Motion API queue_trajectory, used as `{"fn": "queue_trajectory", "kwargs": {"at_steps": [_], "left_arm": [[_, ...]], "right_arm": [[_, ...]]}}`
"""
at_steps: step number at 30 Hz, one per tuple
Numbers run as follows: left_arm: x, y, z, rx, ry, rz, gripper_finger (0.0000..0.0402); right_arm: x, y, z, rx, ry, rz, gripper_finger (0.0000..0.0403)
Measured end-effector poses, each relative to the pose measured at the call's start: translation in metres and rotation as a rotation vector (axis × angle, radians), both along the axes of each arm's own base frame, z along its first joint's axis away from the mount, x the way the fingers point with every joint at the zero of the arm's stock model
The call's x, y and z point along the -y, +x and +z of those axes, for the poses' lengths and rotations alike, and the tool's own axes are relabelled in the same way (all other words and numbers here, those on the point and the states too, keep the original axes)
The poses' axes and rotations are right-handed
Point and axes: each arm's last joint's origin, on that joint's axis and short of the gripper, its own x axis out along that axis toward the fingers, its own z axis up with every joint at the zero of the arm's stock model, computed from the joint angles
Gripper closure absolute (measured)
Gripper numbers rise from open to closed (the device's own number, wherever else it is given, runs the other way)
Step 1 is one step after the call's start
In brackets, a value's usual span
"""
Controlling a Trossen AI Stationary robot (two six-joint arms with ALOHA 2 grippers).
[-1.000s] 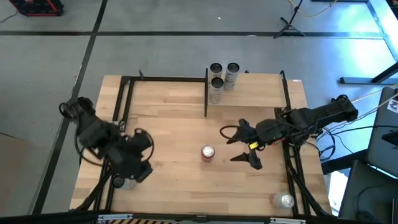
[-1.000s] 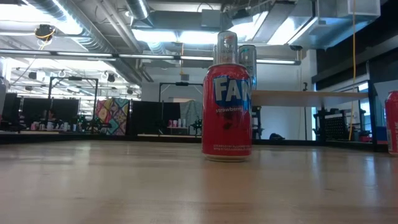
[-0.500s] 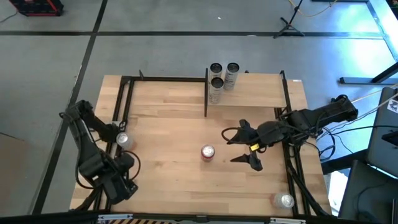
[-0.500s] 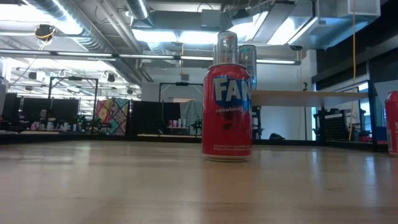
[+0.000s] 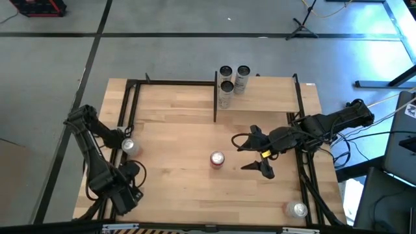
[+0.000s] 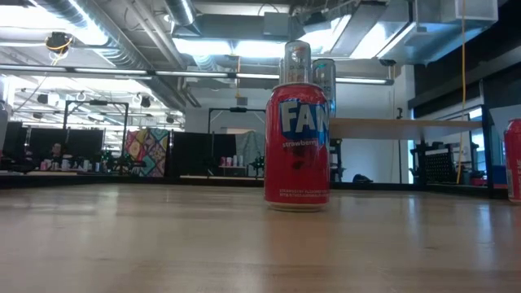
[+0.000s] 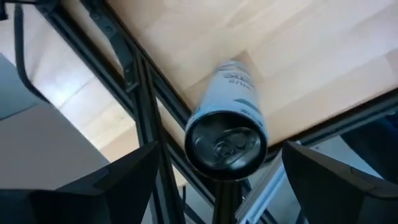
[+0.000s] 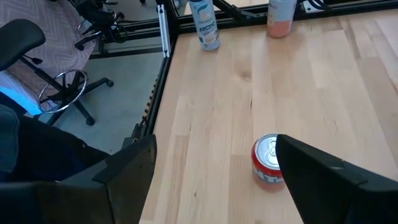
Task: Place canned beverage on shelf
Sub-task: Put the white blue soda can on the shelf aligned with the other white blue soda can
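Three cans [image 5: 233, 79] are already standing on the shelf [image 5: 273, 94] in the high view, while the red can [image 5: 217, 160] is waiting mid-counter [image 5: 175, 143]; the right claw [image 5: 255, 156], spread wide, is hovering well above and away from it and should be closing squarely around its middle. In the low view, the red can [image 6: 297, 146] is standing upright. Through the left wrist view, the left claw [image 7: 224, 186], released, is looking at a white can [image 7: 229, 127] near the counter's edge. In the right wrist view, the shelf posts are out of sight.

Open tabletop [image 5: 175, 136] around red can [image 5: 217, 159], three cans [image 5: 233, 79] crowding shelf [image 5: 266, 94]
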Motion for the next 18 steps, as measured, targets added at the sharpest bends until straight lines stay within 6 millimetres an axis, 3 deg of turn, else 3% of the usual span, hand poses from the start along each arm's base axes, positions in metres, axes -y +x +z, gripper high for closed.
{"fn": "queue_trajectory", "kwargs": {"at_steps": [18], "left_arm": [[0.006,-0.005,-0.03,-0.027,-0.015,-0.064,0.0072]], "right_arm": [[0.0,0.0,0.0,-0.002,-0.001,0.001,0.0086]]}}
